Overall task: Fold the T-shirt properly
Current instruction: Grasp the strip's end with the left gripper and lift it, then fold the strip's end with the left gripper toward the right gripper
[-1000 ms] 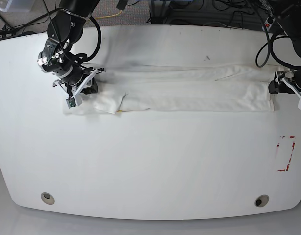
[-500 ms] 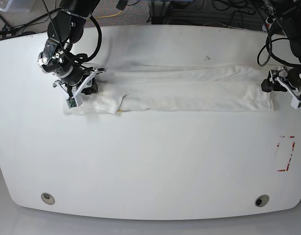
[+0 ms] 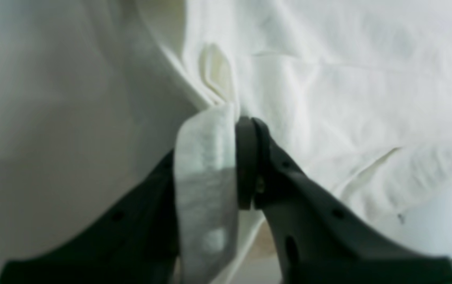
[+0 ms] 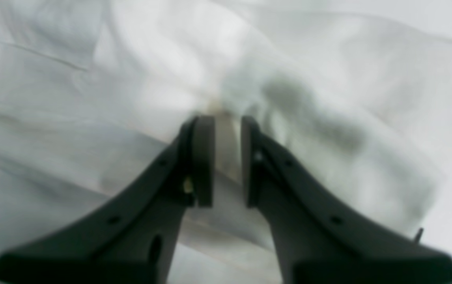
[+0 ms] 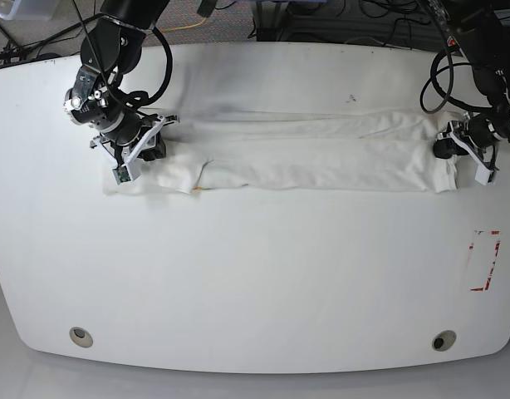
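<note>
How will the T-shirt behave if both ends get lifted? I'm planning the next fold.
The T-shirt will probably sag in the middle: it lies as a long, creased strip. Its cloth bunches limply in the left end effector, so it looks floppy and light, likely dragging rather than sliding cleanly.

Soft cloth on a smooth white top

The T-shirt (image 5: 321,154) is matt, finely ribbed white cotton, softly creased; the table (image 5: 255,283) looks smooth with a faint sheen; gripper fingers (image 3: 312,213) are matt black plastic.
</note>
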`<state>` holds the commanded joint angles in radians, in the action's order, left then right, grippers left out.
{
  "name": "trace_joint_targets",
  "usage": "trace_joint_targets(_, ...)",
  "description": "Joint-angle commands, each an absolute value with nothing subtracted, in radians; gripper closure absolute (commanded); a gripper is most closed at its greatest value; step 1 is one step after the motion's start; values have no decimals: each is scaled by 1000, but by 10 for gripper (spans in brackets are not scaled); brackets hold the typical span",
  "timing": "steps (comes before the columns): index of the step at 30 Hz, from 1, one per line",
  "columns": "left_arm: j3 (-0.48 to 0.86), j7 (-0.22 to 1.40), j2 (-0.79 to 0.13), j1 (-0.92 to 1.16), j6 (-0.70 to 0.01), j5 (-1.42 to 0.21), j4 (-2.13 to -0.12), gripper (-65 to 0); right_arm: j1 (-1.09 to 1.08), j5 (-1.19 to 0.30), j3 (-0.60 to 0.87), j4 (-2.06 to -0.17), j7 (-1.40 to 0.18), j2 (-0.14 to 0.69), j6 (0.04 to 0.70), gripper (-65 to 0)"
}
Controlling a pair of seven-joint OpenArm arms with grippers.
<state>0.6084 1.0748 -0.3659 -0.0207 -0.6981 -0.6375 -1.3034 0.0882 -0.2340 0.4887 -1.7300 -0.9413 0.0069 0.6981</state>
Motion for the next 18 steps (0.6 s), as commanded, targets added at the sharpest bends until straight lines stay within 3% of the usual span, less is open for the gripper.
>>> trace_joint_targets(10,533,1188,-306,51,-698,-636,-1848,-65,90,-234,489,-1707,-941,7,698,-108)
trace_joint_targets(18,338,1210,-203,41,-698,-638,-1963,-67,93,-234,489,-1684,-941,7,698,-108)
